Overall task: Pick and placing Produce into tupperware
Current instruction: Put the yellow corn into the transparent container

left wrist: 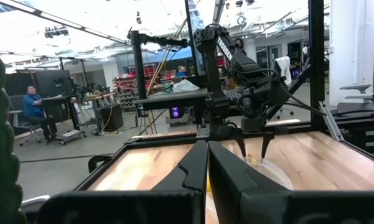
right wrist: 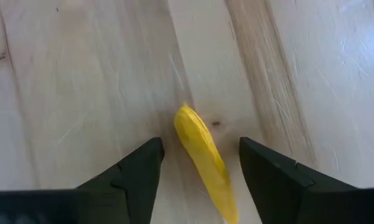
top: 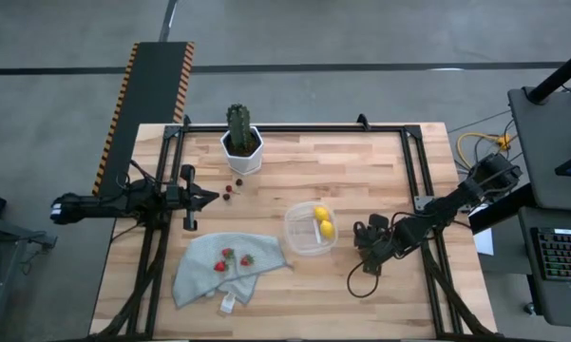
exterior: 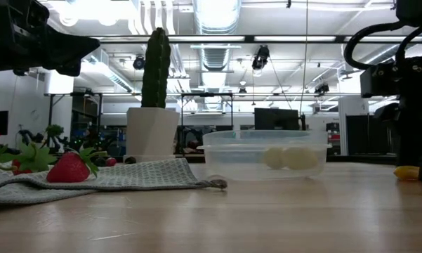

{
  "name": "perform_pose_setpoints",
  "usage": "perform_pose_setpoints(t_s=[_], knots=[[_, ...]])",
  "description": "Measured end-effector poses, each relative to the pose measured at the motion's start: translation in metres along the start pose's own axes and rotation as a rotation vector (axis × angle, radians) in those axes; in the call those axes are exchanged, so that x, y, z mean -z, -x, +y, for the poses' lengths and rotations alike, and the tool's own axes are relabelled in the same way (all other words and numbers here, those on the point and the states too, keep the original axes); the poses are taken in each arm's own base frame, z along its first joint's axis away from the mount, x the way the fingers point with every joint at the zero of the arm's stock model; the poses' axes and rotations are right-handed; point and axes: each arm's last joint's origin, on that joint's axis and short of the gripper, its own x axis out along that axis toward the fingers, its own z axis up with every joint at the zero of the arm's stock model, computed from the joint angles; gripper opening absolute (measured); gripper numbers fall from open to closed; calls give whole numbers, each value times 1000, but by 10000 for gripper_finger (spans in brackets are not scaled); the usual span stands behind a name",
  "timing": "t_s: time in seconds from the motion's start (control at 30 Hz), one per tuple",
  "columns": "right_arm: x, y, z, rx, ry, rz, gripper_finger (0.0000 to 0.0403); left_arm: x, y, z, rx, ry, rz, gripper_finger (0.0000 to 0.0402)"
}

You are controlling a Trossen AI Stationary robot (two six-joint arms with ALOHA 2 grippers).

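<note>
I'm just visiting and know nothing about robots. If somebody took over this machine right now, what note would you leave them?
Right gripper: open, down at the table beside the clear tub, fingers either side of a yellow piece, not gripping yet.
Left gripper: shut, empty, waiting at the table's left edge.
Done: two lemons in the tub.
Left: the yellow piece, strawberries on the grey cloth, small dark berries near the cactus pot.

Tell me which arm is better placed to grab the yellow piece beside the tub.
Right: the right gripper already straddles the yellow piece, fingers open. The left gripper sits shut, far across the table.
</note>
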Motion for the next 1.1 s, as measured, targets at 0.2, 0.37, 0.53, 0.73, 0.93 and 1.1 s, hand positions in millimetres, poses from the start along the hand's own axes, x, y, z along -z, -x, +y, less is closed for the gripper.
perform_pose_setpoints(t_s=[0.2,0.37,0.53,0.73,0.93,1.1], knots=[[0,0,0,-2,-42,0,146,0,0,0,0,0,0,0],[0,0,0,5,-97,-4,77,0,0,0,0,-1,0,0],[0,0,0,7,-108,-5,18,0,0,0,0,0,0,0],[-5,4,3,17,-106,-7,14,0,0,0,0,-1,0,0],[-16,17,8,53,-90,-27,12,0,0,0,0,-1,0,0],[-27,31,11,117,-73,-65,11,0,0,0,0,-1,-1,0]])
